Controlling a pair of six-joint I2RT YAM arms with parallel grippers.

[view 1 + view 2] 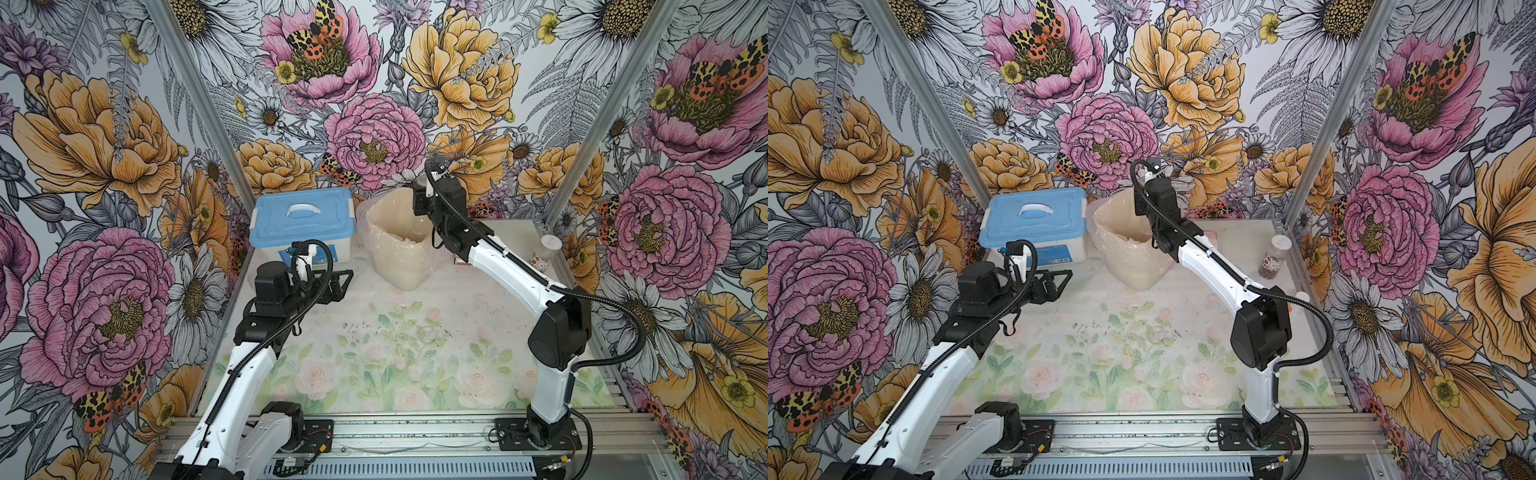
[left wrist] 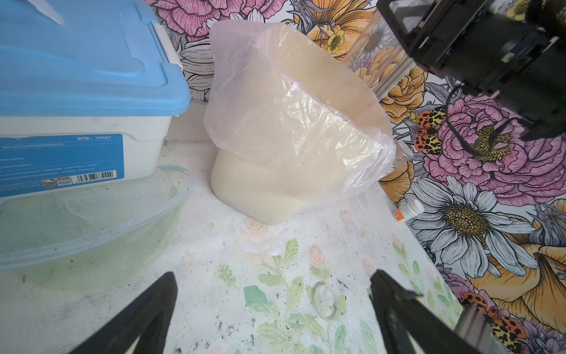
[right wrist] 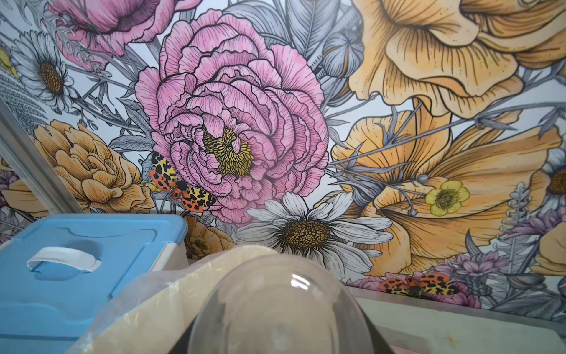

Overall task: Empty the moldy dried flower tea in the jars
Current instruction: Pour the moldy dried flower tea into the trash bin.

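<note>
Right wrist: clear jar cut off, half hiding bin.

**Only one code can be read**

The blue label on the white wall of the storage box reads "货号: YX437" in pale print at its upper edge. Lower on that label sits a barcode, its digits too small to read; the text lines between are blurred. The orange label of the small bottle, well apart from the box, and the print on the labelled jar are illegible
</note>
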